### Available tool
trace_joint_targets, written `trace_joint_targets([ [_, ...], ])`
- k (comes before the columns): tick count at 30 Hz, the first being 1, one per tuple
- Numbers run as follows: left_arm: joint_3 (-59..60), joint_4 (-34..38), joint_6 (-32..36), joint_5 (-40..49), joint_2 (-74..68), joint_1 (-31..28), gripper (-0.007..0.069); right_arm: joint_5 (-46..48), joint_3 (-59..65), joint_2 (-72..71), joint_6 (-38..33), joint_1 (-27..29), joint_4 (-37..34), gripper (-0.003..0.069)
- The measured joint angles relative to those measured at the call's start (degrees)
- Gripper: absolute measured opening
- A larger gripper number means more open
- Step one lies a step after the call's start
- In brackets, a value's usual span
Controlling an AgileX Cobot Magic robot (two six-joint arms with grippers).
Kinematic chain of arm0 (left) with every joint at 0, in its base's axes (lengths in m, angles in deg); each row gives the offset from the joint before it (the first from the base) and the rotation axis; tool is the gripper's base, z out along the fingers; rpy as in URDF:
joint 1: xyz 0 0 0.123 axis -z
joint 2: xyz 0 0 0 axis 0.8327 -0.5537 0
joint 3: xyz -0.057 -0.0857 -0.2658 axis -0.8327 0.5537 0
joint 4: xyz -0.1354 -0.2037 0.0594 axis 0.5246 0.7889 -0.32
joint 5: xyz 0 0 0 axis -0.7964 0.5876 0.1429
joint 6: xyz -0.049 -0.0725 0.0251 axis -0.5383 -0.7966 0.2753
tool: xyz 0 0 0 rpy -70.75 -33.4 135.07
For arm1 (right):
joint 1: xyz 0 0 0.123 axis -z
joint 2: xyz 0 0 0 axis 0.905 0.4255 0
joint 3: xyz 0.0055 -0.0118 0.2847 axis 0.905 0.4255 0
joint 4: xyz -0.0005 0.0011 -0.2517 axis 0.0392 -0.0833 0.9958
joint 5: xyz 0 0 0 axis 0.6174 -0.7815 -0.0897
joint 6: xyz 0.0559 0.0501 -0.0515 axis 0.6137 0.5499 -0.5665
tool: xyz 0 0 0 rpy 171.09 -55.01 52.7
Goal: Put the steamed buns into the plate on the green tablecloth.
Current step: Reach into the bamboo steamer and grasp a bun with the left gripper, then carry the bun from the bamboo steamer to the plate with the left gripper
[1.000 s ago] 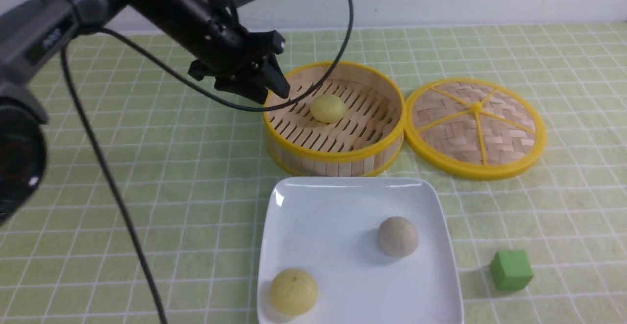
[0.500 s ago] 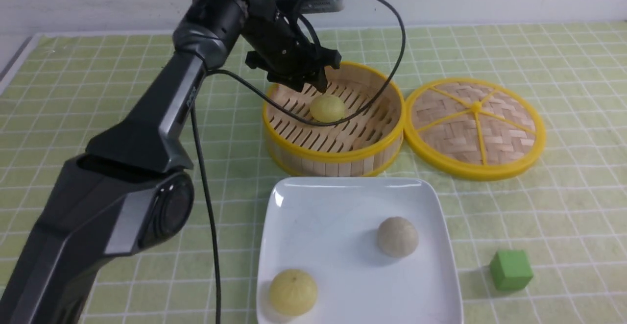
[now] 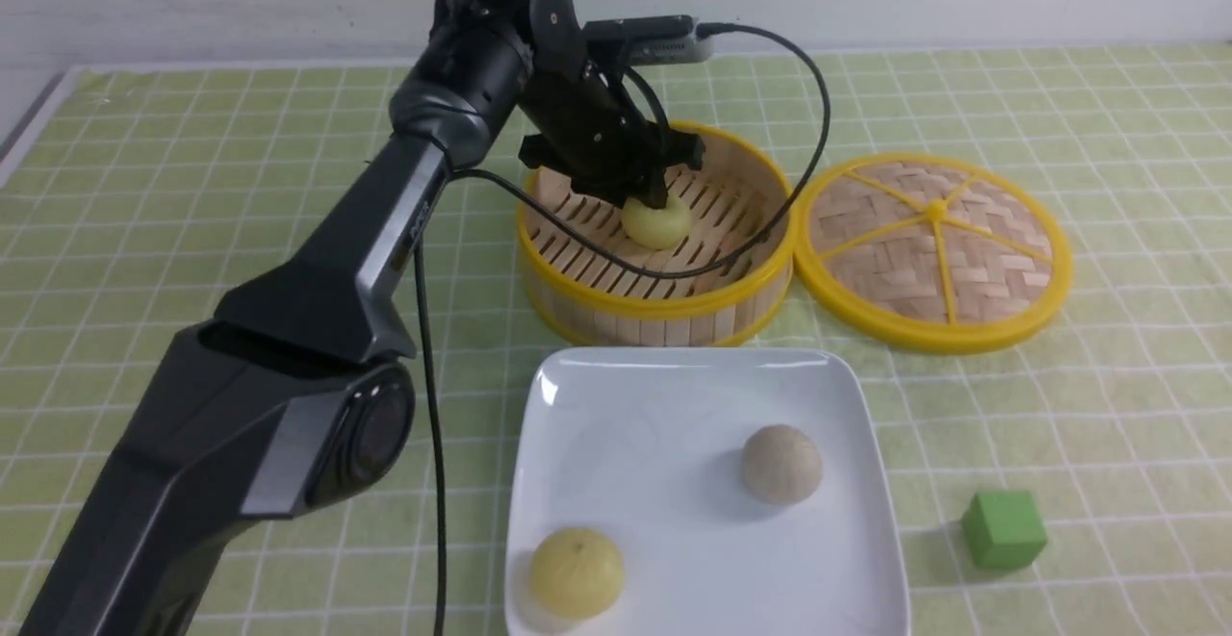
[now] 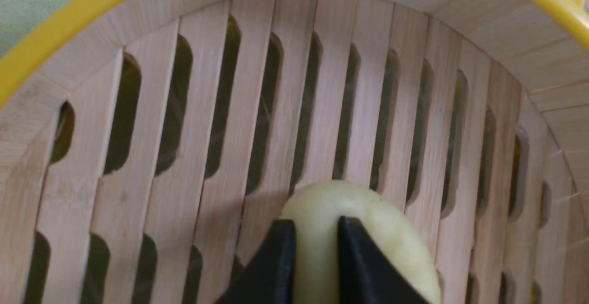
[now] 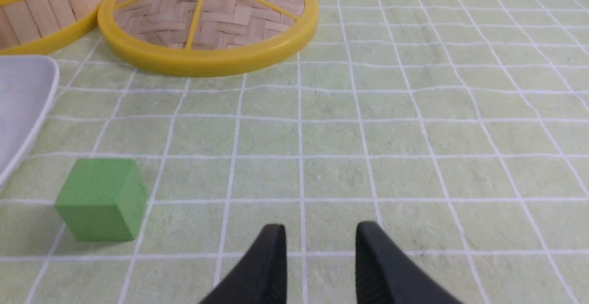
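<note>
Front view: the left arm [image 3: 385, 232] reaches out over the green tablecloth [image 3: 192, 184] and dips the left jaws into the round steamer [image 3: 616, 314]. The tips sit right on top of the yellow bun in the steamer [image 3: 664, 229], near the middle of the slat floor. The steamer's yellow rim goes all around this bun, and there is bare floor on every side of it. The plate [image 3: 626, 405] lies just in front of the steamer. Two buns are in it: the grey bun [image 3: 782, 464] toward the right and the second yellow bun [image 3: 576, 572] at the near left corner. The plate's middle and far left corner are bare. The woven lid [image 3: 932, 249] lies flat just right of the steamer. The green cube [image 3: 1004, 529] sits right of the plate, apart from it.

Left wrist view: the left jaws are narrow. A strip of the bun shows in the gap, and the bun is wider than the gap. I cannot tell if they pinch it or only touch it.

Right wrist view: the right jaws are over the surface with a small gap that holds nothing. Bare cloth runs from them to the lid.
</note>
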Motion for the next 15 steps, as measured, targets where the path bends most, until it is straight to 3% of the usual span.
trace_joint_targets([
  [3, 0.1, 0.0, -1.5, 0.4, 1.4, 0.0, 0.0027, 0.0, 0.0, 0.0, 0.0, 0.0, 0.0, 0.0240],
  [8, 3.9, 0.1, -2.4, 0.4, 9.0, -0.1, 0.0022, 0.0, 0.0, 0.0, 0.0, 0.0, 0.0, 0.0240],
  [13, 22.9, 0.9, -1.2, 0.4, 26.5, -0.1, 0.0022, 0.0, 0.0, 0.0, 0.0, 0.0, 0.0, 0.0240],
  [15, 38.0, 1.6, 0.6, 0.2, 35.6, -0.1, 0.0022, 0.0, 0.0, 0.0, 0.0, 0.0, 0.0, 0.0240],
])
